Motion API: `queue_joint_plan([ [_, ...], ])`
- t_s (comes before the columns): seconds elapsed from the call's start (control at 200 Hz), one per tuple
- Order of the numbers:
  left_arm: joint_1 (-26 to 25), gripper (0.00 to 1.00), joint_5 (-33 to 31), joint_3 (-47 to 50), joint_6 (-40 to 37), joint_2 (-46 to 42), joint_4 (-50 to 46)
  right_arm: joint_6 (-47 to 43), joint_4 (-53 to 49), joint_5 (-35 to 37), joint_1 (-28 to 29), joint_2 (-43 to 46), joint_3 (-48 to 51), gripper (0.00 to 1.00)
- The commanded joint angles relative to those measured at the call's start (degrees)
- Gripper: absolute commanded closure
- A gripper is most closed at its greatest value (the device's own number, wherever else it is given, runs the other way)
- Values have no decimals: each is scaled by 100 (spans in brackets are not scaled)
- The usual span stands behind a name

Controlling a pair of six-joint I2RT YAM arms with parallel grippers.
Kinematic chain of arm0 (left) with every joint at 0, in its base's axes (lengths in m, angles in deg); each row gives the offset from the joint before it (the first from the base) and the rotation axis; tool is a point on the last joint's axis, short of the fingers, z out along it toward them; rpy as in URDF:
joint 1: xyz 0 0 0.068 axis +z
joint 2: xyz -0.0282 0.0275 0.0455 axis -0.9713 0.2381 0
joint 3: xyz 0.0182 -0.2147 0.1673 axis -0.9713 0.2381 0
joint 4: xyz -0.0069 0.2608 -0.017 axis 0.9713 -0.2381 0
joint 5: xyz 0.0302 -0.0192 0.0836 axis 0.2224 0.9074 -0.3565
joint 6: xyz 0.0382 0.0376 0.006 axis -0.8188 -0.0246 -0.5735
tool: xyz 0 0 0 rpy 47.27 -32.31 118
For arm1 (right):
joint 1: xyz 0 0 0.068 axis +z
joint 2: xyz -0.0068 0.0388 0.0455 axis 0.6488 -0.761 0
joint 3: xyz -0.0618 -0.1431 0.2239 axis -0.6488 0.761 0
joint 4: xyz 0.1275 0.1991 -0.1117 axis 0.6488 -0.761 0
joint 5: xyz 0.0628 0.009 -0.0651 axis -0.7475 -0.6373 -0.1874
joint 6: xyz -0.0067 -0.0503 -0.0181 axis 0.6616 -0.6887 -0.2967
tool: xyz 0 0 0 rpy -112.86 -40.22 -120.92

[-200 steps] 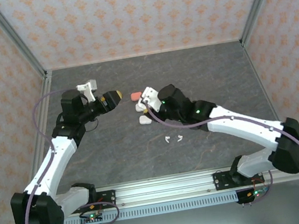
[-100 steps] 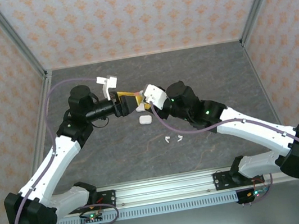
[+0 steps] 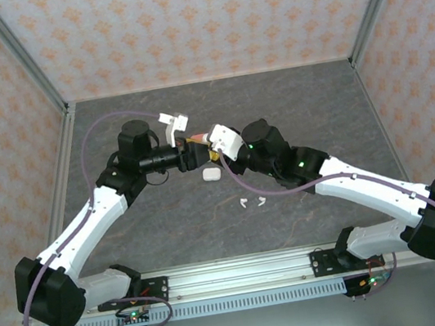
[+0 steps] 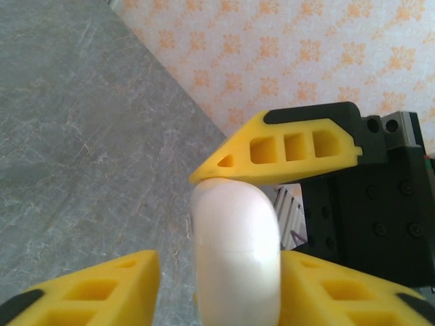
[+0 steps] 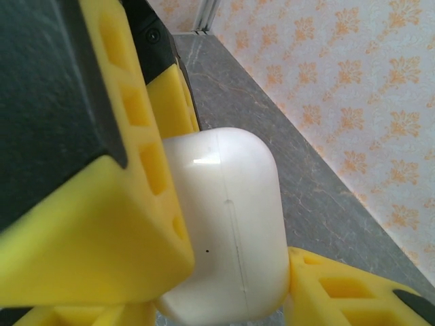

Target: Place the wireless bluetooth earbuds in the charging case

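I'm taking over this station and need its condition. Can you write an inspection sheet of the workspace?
Surface: dark grey marbled table, no spills seen.
Job's things: closed white charging case held off the table between both grippers; second white case on the table; two loose white earbuds nearer the arm bases.
Clutter: pinkish patch behind the grippers, too hidden to identify.
Grippers: right gripper shut on the charging case; left gripper around it, firm grip uncertain.
Cables: purple cables loop freely off both arms.
Surroundings: orange-patterned walls, metal frame posts, rail at the near edge.
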Motion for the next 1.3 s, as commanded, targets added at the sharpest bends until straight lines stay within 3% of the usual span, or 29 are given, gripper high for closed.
queue_joint_plan([
  [0.0, -40, 59, 199, -237, -265, -6, -220, 64, 125, 72, -9, 66, 21, 54],
  [0.22, -44, 72, 63, -264, -502, -108, -388, 370, -281, -266, -230, 149, -62, 34],
  [0.355, -63, 78, -349, -77, -605, -331, -156, 646, -584, -1138, -609, 480, -5, 16],
  [0.465, -135, 84, -737, 224, -640, -637, 383, 985, -516, -2033, -1068, 823, 184, 8],
  [0.666, -309, 92, -1305, 794, -745, -1096, 1399, 2264, 380, -3296, -1898, 1215, 579, 8],
  [0.881, -503, 96, -1631, 1255, -684, -1333, 2541, 3823, 2319, -3779, -1996, 1158, 1005, 10],
  [1.296, -710, 100, -1612, 1269, -766, -1258, 2811, 4048, 2544, -3851, -1926, 518, 687, 11],
])
